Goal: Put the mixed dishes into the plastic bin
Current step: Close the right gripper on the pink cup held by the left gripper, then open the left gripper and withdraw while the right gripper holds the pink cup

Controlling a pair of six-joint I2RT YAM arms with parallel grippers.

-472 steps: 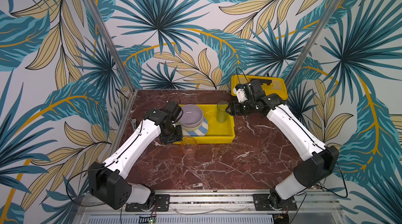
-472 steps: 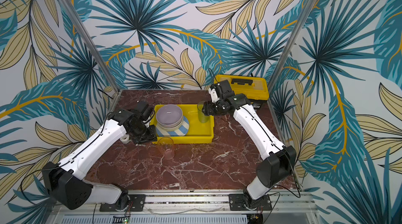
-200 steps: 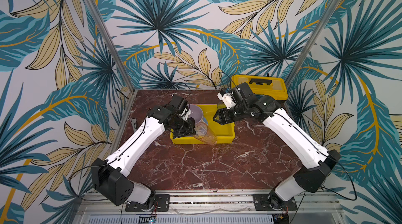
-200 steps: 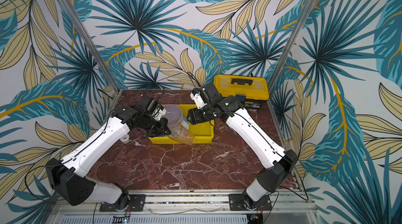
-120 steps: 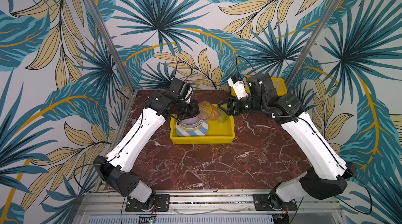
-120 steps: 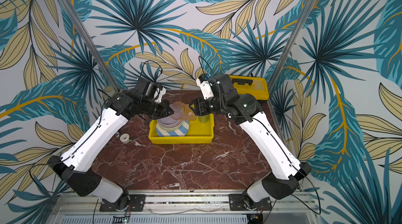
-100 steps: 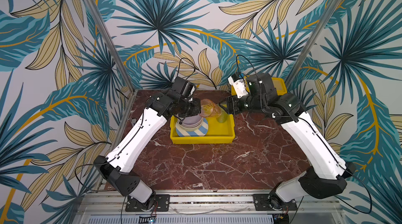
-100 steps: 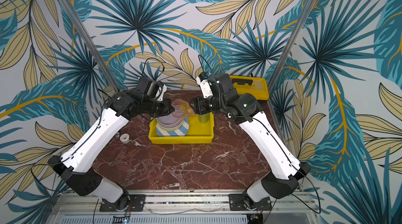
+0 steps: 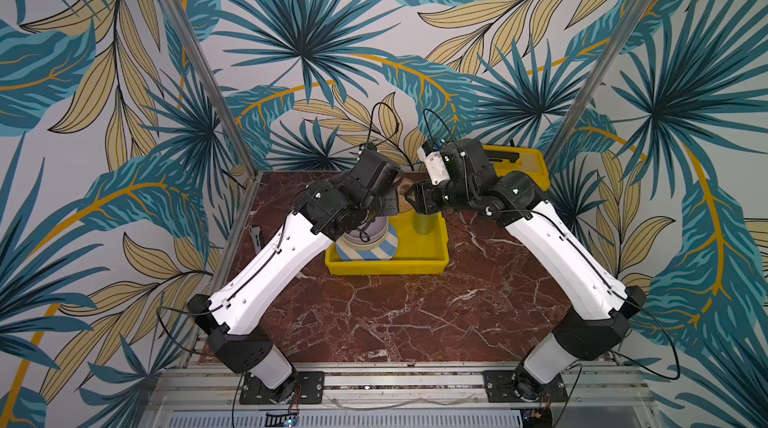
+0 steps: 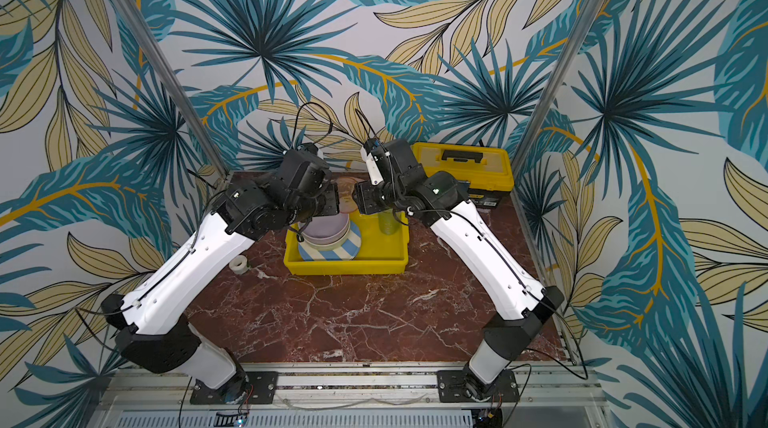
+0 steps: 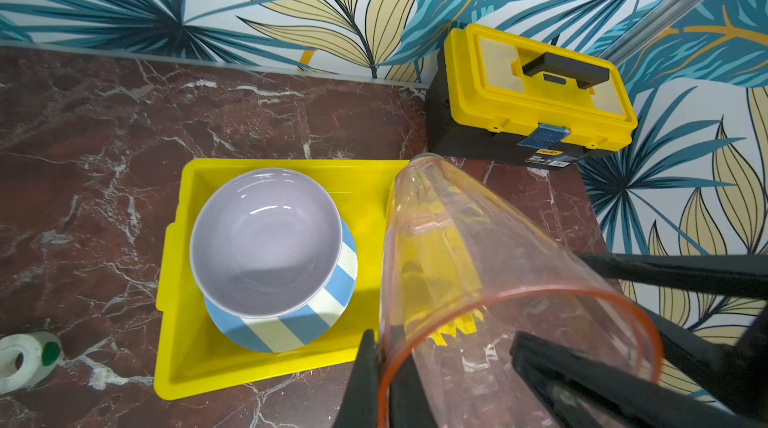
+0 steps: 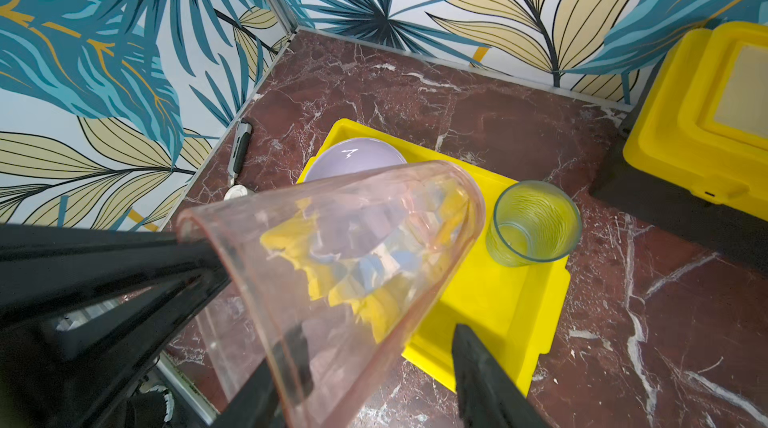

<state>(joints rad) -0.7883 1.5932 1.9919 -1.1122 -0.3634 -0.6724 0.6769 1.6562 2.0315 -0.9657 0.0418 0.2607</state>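
Both arms meet above the plastic bin [image 9: 386,268], which sits toward the back of the marble table [image 9: 395,322].

- Left gripper [image 11: 384,359]: fingers closed tight on the wall of the clear pink-tinted tumbler [image 11: 478,259] at its rim, one finger inside and one outside.
- Held tumbler: clear of the bin and lying on its side in the air, rim toward the robot, base toward the back. In both top views it shows between the two wrists.
- Right gripper [image 12: 370,347]: jaws spread and straddling the tumbler's wall at the rim. One finger stands just off the glass. The other is inside the mouth; contact there cannot be confirmed.
- Bin contents: lilac bowl [image 11: 266,239] resting on the blue-and-white striped plate [image 11: 291,330] in the bin's left half. A green-tinted ribbed tumbler [image 12: 534,224] stands upright at the far right corner.
- Outside the bin: yellow-and-black toolbox [image 11: 536,101] at the back right, and a tape roll [image 11: 25,357] on the table to the bin's left.
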